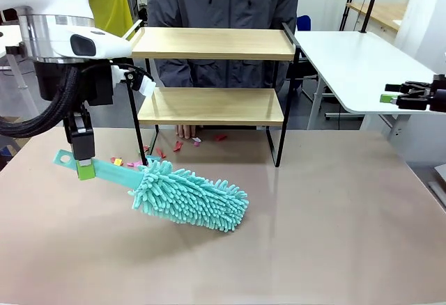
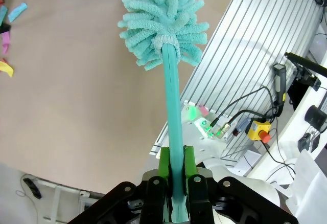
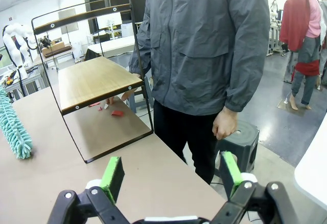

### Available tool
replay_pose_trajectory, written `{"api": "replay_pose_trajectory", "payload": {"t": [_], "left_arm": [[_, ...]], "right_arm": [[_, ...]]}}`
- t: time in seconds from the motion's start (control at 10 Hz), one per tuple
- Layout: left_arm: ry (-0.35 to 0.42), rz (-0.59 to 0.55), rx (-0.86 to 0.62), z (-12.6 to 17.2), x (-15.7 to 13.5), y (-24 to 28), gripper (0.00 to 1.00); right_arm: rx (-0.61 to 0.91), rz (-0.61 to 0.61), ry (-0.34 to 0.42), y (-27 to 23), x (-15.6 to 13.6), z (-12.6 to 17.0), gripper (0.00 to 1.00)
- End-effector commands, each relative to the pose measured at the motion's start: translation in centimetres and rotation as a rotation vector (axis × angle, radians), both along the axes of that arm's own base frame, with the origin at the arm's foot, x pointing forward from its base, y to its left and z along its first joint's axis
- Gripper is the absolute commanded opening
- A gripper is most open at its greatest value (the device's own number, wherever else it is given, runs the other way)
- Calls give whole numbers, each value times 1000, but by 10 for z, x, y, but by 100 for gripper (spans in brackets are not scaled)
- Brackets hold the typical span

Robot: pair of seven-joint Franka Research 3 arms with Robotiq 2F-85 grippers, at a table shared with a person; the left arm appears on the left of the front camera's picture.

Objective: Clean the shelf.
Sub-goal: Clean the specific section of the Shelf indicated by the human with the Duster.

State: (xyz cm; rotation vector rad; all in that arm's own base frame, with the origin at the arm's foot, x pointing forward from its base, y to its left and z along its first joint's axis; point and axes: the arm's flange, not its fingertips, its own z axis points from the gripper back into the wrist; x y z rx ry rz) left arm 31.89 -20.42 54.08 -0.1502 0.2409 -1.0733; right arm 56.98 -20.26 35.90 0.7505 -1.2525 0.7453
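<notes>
Shelf (image 1: pixel 212 44): one, two tiers, far middle of the counter (image 1: pixel 327 235), beyond and right of the nearer left pincer (image 1: pixel 85 171). One teal duster (image 1: pixel 188 197), long axis left-to-right, handle clamped in that pincer. Right pincer (image 1: pixel 391 98) agape, well off right. Paper scraps (image 1: pixel 178 145), several, under the lower board.

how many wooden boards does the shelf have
2: the upper board across the top of the shelf, and the lower board directly beneath it, partway down the black frame. Nothing appears to hide a third.
</notes>
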Motion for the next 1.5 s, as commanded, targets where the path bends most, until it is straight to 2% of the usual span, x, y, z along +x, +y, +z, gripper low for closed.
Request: {"api": "replay_pose_trajectory", "payload": {"t": [0.0,0.1,0.5,0.9,1.1,1.4], "left_arm": [[-59,98,-12,-4,10,-9,13],[-89,109,-64,-5,10,-17,13],[-182,292,-202,-10,3,-60,13],[-273,546,-147,-46,-16,-122,13],[-325,623,-153,-57,-21,-144,13],[-431,788,-159,-93,-8,-181,13]], "right_arm": [[-5,-3,-2,3,1,2,100],[-5,-3,-2,3,1,2,100],[-5,-3,-2,3,1,2,100],[-5,-3,-2,3,1,2,100],[-5,-3,-2,3,1,2,100],[-5,-3,-2,3,1,2,100]]}}
